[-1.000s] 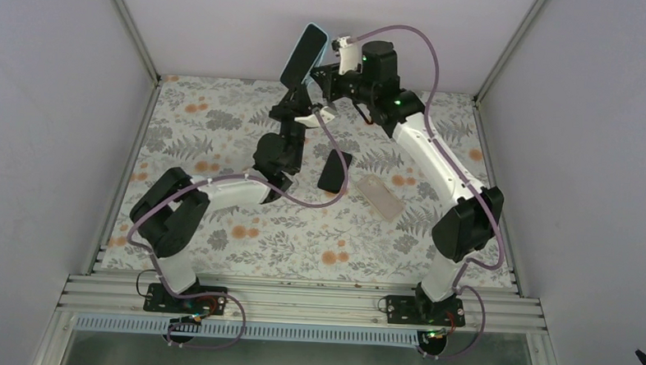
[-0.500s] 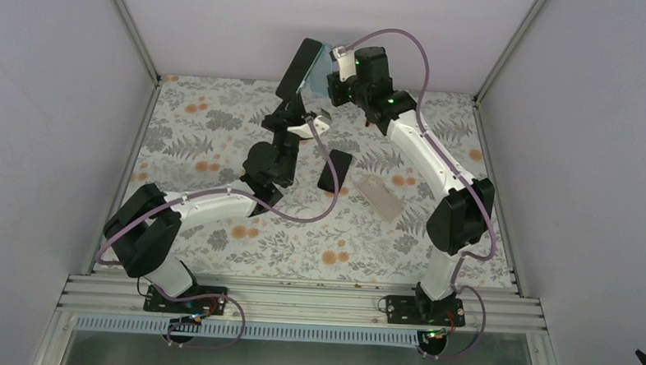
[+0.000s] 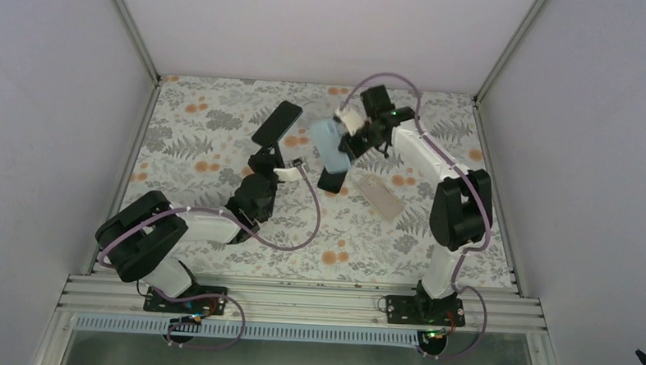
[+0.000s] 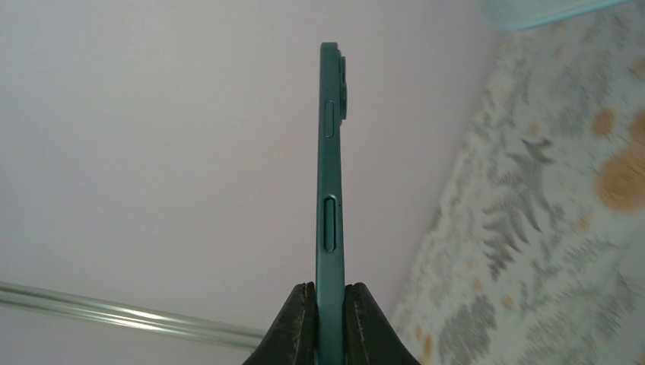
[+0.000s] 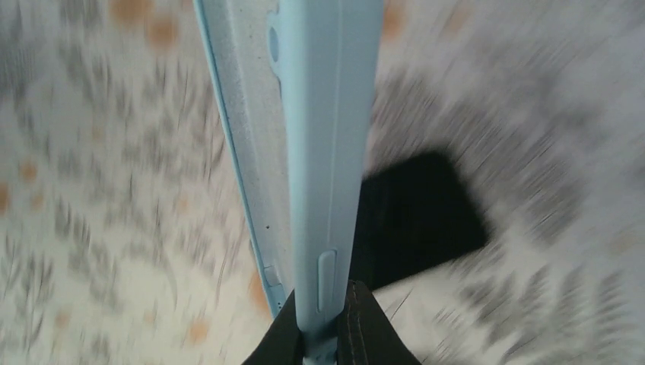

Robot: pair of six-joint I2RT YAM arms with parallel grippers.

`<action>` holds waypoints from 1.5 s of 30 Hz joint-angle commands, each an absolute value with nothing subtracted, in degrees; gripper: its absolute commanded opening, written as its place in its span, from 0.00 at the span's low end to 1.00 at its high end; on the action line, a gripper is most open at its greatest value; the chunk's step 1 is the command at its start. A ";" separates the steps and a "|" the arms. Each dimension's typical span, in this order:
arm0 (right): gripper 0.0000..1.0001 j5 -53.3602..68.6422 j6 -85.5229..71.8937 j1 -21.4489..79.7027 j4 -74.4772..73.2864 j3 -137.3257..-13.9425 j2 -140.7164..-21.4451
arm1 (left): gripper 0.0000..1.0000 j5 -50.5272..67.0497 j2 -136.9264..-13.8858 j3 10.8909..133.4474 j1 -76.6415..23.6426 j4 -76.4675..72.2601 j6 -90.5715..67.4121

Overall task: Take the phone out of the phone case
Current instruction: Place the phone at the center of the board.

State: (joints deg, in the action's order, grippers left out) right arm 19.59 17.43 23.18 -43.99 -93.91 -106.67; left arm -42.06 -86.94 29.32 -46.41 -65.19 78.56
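While left end effector pinches phone, right end effector clamps phone case, apart

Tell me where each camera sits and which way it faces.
Top external: above, behind the bases, looking down on the table; both arms show.
Left wrist: on the left arm, facing the wall; left gripper shut on the phone.
Right wrist: on the right arm, facing the table; right gripper shut on the blue case.
Shared: top and right wrist show the black slab.
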 commanded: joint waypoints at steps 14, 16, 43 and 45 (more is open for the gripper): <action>0.04 26.02 34.42 24.61 -61.36 -69.48 -103.94 | 0.02 -45.25 -92.52 22.41 -42.99 -47.47 69.42; 0.04 25.96 35.05 25.18 -61.66 -68.06 -103.89 | 0.02 -44.81 -93.07 22.16 -42.98 -46.06 68.54; 1.00 20.98 36.33 27.07 -71.91 -75.53 -91.41 | 1.00 -11.12 -79.22 44.42 -44.31 24.38 42.59; 1.00 19.40 34.13 26.86 -70.89 -78.80 -88.86 | 1.00 -7.40 -76.38 49.17 -42.28 28.60 40.91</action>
State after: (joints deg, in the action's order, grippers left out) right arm 21.47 36.05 26.61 -69.10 -72.82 -94.54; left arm -17.12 -81.80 41.47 -44.53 13.85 46.98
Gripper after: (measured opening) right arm 0.997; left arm 0.998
